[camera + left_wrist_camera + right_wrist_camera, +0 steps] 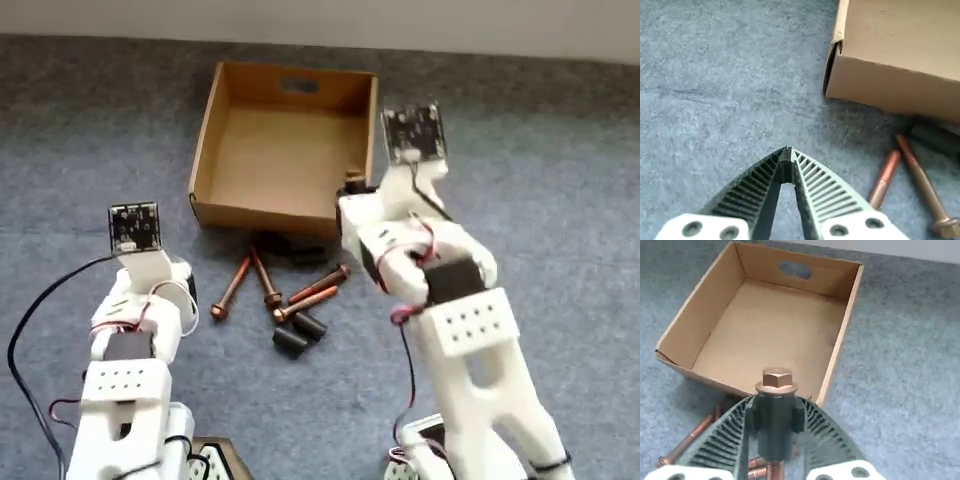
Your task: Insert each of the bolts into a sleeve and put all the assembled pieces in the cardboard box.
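The cardboard box (262, 214) stands open at the back of the carpet with nothing inside. My right gripper (775, 402) is shut on a black sleeve (773, 426) with a copper bolt (777, 379) through it, held just above the box's (704, 315) near right corner (352, 192). Several loose copper bolts (262, 274) lie on the carpet in front of the box, with two black sleeves (299, 334) beside them. My left gripper (788, 151) is shut and holds nothing; it hovers over bare carpet left of the box's corner (890, 85), and two bolts (884, 176) lie to its right.
Two more black sleeves lie by the box's front wall (283, 245). Grey carpet covers the whole table. The left arm (135, 320) stands at the front left and the right arm (450, 300) at the front right.
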### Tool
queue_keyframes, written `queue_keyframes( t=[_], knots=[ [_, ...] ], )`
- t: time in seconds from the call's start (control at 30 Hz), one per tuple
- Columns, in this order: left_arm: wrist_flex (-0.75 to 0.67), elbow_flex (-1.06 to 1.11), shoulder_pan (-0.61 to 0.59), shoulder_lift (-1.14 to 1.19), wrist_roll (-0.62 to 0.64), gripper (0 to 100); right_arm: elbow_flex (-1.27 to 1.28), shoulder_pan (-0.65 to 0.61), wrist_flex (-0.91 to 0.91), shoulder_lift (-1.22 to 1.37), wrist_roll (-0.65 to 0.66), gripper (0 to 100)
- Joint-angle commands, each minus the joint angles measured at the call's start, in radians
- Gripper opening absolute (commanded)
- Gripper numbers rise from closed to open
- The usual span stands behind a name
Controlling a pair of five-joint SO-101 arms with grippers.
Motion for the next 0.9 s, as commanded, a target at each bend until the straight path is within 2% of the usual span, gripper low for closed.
queue_keyframes(
  t=[0.0,0.13,0.3,0.5,0.7,0.87],
  knots=[
    [-0.018,-0.130,0.025,0.200,-0.003,2,-0.225,0.010,0.082,0.162,0.009,0.7],
    [-0.015,-0.315,0.021,0.553,-0.003,2,-0.429,0.041,0.174,0.315,0.009,0.7],
    [0.173,-0.539,0.024,0.788,-0.006,2,-0.570,0.087,0.189,0.472,0.009,0.7],
    [0.186,-0.562,0.025,0.816,-0.006,2,-0.668,0.094,0.165,0.648,0.006,0.7],
    [0.186,-0.562,0.025,0.816,-0.006,2,-0.820,0.090,0.108,0.808,-0.137,0.7],
    [0.184,-0.562,0.027,0.816,-0.006,2,-0.961,0.073,0.102,0.997,-0.138,0.7]
  ],
)
